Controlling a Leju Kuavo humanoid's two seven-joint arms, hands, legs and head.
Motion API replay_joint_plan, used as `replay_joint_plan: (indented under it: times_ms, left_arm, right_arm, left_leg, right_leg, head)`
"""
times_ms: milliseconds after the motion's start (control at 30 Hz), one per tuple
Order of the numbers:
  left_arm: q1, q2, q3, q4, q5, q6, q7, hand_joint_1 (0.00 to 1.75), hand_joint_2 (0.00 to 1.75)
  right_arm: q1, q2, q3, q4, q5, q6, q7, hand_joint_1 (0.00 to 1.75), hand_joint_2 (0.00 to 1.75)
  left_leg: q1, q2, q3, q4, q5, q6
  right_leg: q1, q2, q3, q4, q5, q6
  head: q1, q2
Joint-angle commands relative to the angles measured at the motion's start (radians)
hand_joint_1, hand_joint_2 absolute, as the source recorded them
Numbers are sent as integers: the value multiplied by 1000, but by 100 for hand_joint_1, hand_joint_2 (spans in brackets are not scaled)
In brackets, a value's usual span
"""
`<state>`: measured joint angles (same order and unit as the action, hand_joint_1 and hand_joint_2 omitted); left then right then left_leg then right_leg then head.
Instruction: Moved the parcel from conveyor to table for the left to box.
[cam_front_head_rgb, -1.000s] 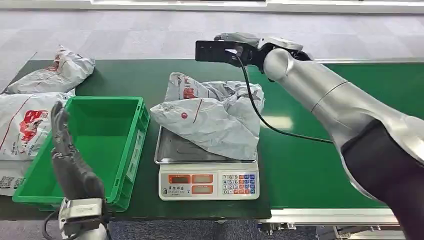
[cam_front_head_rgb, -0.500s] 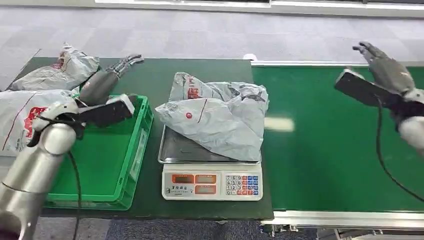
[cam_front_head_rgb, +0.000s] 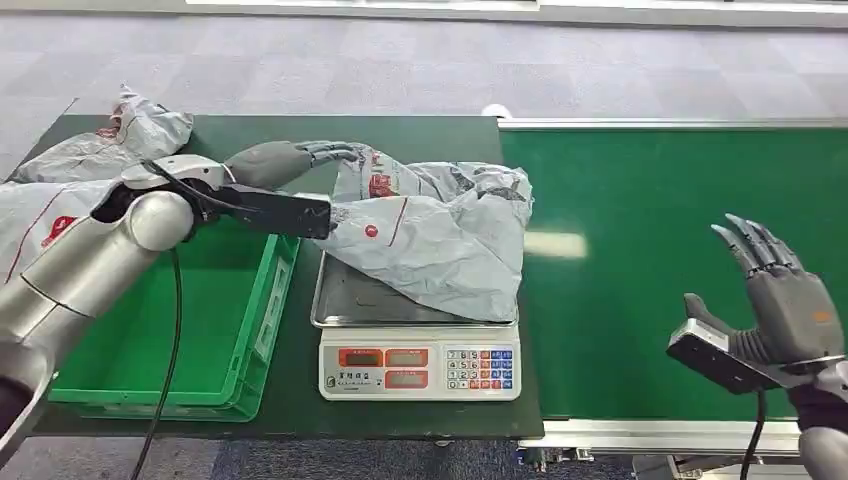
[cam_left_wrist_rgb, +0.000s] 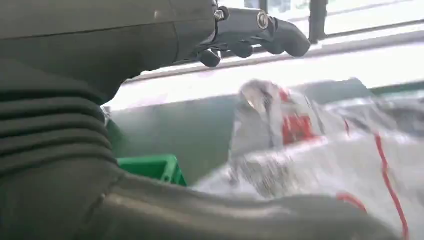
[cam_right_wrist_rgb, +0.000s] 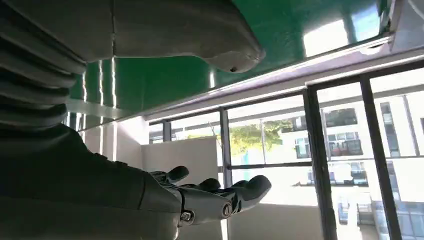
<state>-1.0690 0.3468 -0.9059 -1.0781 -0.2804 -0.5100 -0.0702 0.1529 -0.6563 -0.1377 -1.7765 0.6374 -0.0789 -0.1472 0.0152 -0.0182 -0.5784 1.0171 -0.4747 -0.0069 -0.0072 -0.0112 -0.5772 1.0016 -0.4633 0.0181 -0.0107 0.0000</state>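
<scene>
A crumpled grey parcel with red print lies on the tray of a white scale on the dark green table. My left hand reaches over the green box's far corner, fingers spread beside the parcel's left end; it holds nothing. The left wrist view shows those fingers above the blurred parcel. My right hand is held open over the conveyor belt near its front right, fingers pointing forward. Its fingers hold nothing in the right wrist view.
Two more grey parcels lie on the table to the left of the box. The box is empty inside. The conveyor's metal front rail runs along the bottom right.
My left hand has swung right from over the box to the parcel's left end. My right hand has dropped from the belt's far side down to its front right.
</scene>
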Motion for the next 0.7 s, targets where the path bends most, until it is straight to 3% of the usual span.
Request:
replay_joint_plan:
  times_ms: [33, 133, 300, 400, 500, 533, 567, 700]
  left_arm:
    - [29, -138, -251, 230, 39, 58, -78, 0, 175]
    - [61, -175, -262, 259, 33, 76, -98, 0, 175]
    - [141, -318, -263, 419, -18, 165, -158, 0, 175]
    - [175, -421, -240, 510, -47, 250, -184, 0, 175]
    - [177, -444, -234, 524, -54, 273, -188, 0, 175]
    - [181, -452, -220, 530, -58, 300, -194, 28, 175]
    - [185, -457, -214, 534, -57, 307, -195, 175, 175]
    - [187, -470, -201, 542, -92, 360, -198, 175, 175]
  right_arm:
    - [62, 264, -25, -13, 65, -40, -13, 0, 175]
    - [23, 276, 4, 17, 73, -40, -10, 0, 175]
    - [-28, 307, 69, 88, 90, -49, -7, 0, 175]
    - [-91, 366, 125, 154, 131, -65, 0, 0, 175]
    - [-129, 374, 146, 173, 131, -61, 2, 0, 175]
    - [-147, 373, 156, 192, 131, -60, 3, 0, 175]
    - [-162, 379, 162, 196, 132, -57, 6, 0, 175]
    - [-175, 388, 178, 209, 135, -60, 9, 0, 175]
  left_leg:
    - [0, -1, 6, -6, 2, 0]
    - [0, 1, 5, -5, 2, 0]
    - [-2, 5, 7, -7, 2, 1]
    - [-3, 4, 7, -7, 2, 1]
    - [-3, 7, 6, -5, 1, 1]
    - [-3, 7, 4, -4, 1, 1]
    - [-3, 7, 3, -2, 0, 0]
    - [-4, 9, 4, -4, 1, 0]
  right_leg:
    - [1, -2, 7, -6, 1, -1]
    - [0, 1, 5, -5, 2, -1]
    - [-1, 4, 7, -7, 3, 0]
    - [-2, 4, 8, -8, 3, 0]
    - [-2, 6, 6, -6, 3, 0]
    - [-3, 6, 5, -5, 3, 0]
    - [-3, 6, 3, -3, 2, 0]
    - [-3, 9, 3, -4, 3, -1]
  head:
    - [0, 0]
    - [0, 0]
    - [0, 0]
    - [0, 0]
    - [0, 0]
    - [0, 0]
    - [0, 0]
    - [0, 0]
